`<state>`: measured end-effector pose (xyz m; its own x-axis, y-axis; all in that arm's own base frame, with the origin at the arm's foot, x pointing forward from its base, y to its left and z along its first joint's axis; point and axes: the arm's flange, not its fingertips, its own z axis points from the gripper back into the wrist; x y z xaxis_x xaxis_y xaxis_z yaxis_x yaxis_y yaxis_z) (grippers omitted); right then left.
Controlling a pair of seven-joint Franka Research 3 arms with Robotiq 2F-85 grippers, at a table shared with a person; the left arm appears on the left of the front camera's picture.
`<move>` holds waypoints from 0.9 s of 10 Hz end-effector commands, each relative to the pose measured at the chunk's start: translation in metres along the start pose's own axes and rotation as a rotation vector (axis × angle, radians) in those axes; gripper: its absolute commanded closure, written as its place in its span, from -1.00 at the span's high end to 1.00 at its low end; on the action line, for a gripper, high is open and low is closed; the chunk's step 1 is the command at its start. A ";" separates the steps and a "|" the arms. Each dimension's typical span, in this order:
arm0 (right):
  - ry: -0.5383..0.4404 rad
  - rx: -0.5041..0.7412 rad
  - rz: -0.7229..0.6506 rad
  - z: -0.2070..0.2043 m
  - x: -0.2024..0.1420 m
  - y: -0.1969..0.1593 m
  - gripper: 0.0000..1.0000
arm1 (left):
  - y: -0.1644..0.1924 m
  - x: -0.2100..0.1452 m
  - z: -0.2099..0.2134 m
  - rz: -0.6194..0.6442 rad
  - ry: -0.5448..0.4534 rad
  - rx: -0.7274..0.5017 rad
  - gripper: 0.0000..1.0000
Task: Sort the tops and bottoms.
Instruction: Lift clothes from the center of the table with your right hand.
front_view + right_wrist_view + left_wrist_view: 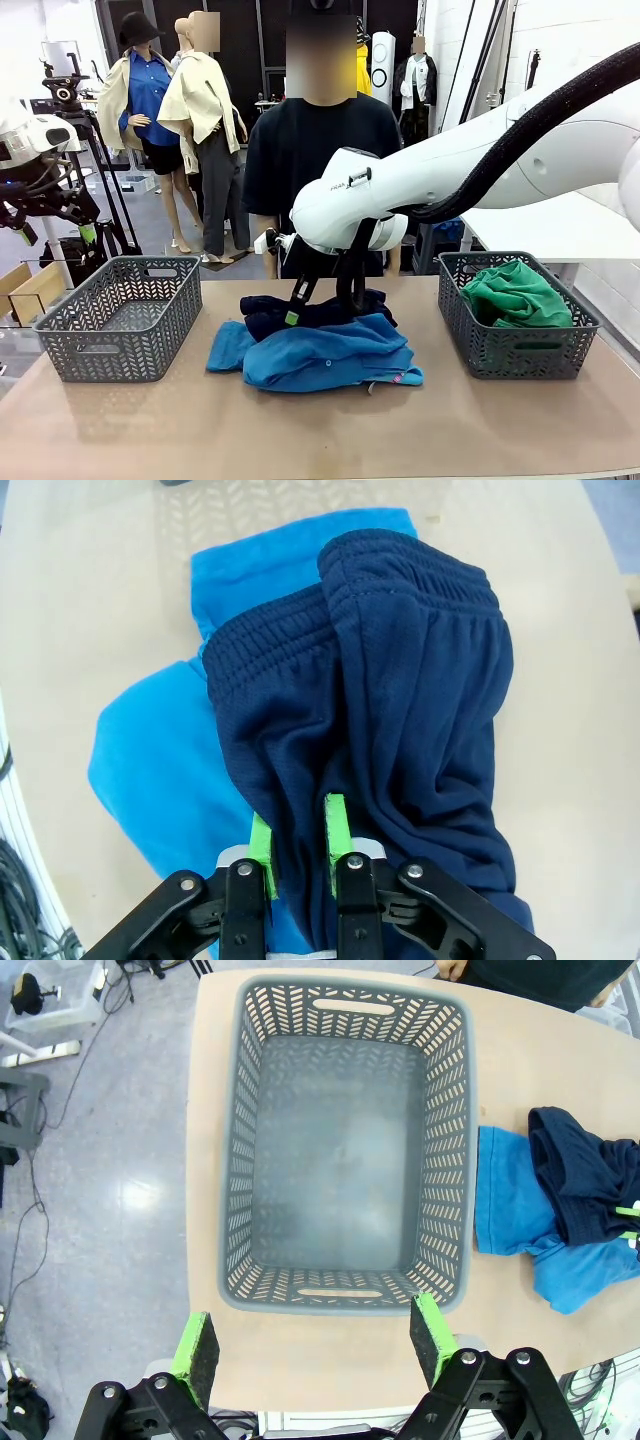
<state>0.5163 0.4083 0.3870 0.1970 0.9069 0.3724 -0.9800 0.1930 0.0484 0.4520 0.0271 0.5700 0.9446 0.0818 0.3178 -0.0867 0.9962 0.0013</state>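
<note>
Just right of the empty grey basket (120, 330) (225, 1160): dark navy garment (320, 312) (400, 710), crumpled, gathered elastic edge up, lying on the blue garments (320, 360) (150, 760) (510, 1200). Pinched at a fold by the right gripper (322, 308) (298, 825), green pads clamped on the cloth, fingertips partly buried in it. Hard to tell one blue garment from the other; lower layers hidden, small pink tag (392, 379) peeking out at the edge away from the basket. Farther right of that basket, past the pile: green garment (515, 290) bunched in a second grey basket (515, 350), collar not made out. Above the empty basket's near rim: left gripper (310, 1320), fingers spread wide, holding nothing.
</note>
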 end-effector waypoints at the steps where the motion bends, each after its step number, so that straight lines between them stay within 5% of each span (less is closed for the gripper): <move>1: -0.023 -0.005 -0.019 0.004 -0.001 0.004 -0.48 | 0.002 0.000 0.002 -0.004 0.006 0.020 1.00; 2: -0.027 -0.011 -0.011 0.004 -0.001 0.003 -0.48 | 0.002 0.000 0.002 -0.004 0.006 0.020 1.00; 3: -0.028 -0.014 -0.002 0.004 -0.001 0.003 -0.87 | 0.002 0.000 0.002 -0.004 0.006 0.020 1.00; 4: -0.025 -0.015 -0.002 0.005 -0.001 0.003 -1.00 | 0.002 0.000 0.002 -0.004 0.006 0.020 1.00; 9: -0.024 -0.049 -0.008 0.031 -0.006 -0.004 -1.00 | 0.002 0.000 0.002 -0.004 0.006 0.020 1.00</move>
<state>0.5199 0.4038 0.3987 0.1965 0.9005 0.3879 -0.9788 0.2032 0.0240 0.4520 0.0272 0.5700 0.9446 0.0819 0.3178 -0.0869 0.9962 0.0013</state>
